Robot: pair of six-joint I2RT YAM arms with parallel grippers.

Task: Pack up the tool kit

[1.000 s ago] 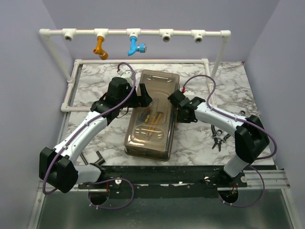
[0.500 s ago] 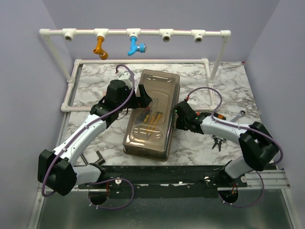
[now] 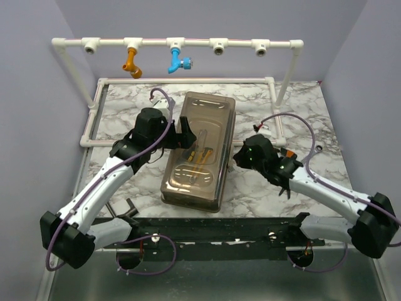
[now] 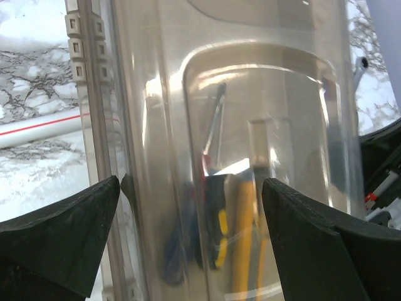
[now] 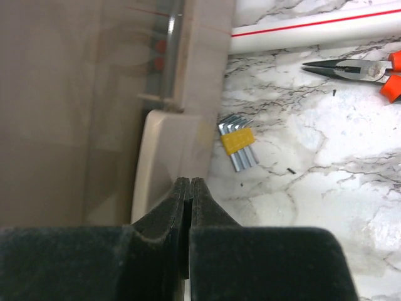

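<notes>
The tool kit [image 3: 199,150] is shown in the top view lying lengthwise in the middle of the marbled table [image 3: 125,106], with its lid down. The left gripper [image 3: 187,133] is held over its left long edge and the right gripper [image 3: 240,155] just beside its right long edge, while dark pliers [image 3: 286,185] are left out under the right arm. In the left wrist view the smoky lid [image 4: 250,94] is seen as glossy, moulded plastic with rounded raised panels. Yellow-handled tools [image 4: 247,251] are blurred through it, and the matte black pads [image 4: 62,232] are spread wide, grasping nothing. In the right wrist view the jaws are pressed together on nothing, their tip set just beside the smooth beige base [image 5: 166,157]. A bundle of steel hex keys [image 5: 238,141] in a yellow holder lies near the base, and orange-handled pliers [image 5: 351,70] lie further out by a white pipe [image 5: 301,26]. The case is judged to be standing free of both grippers at present, and packing looks unfinished. Any push is best kept low on the stiff base rather than on the thin, slippery lid, with the spread left jaws held level so that the case is not skewed
</notes>
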